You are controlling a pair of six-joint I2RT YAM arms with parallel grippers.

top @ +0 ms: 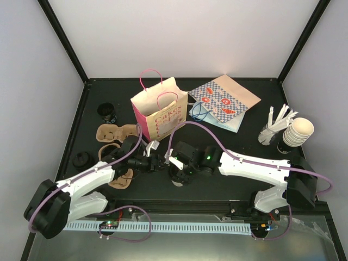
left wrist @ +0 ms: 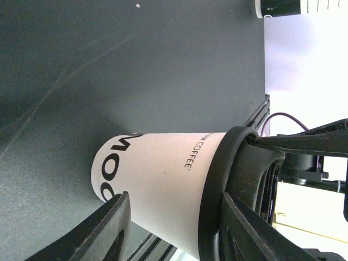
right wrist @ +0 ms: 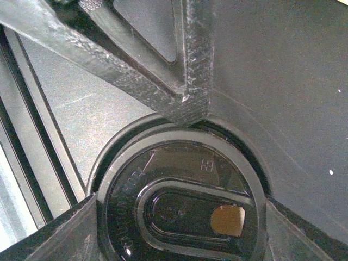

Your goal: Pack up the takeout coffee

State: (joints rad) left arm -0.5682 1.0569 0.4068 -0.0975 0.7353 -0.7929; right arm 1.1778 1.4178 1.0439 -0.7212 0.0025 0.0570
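Takeout coffee (left wrist: 163,185) stands upright mid-table (top: 228,144), nearer the arms than the pink bag (top: 157,109), right gripper (right wrist: 179,212) clamped around its black lid (right wrist: 179,201), left gripper (left wrist: 174,206) jaws apart, one finger (right wrist: 185,81) touching the lid rim.

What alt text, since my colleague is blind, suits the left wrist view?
A white paper cup with a black lid and dark print stands on the dark table, seen sideways, framed by the two fingers of the left gripper. A second cup peeks in at top right.
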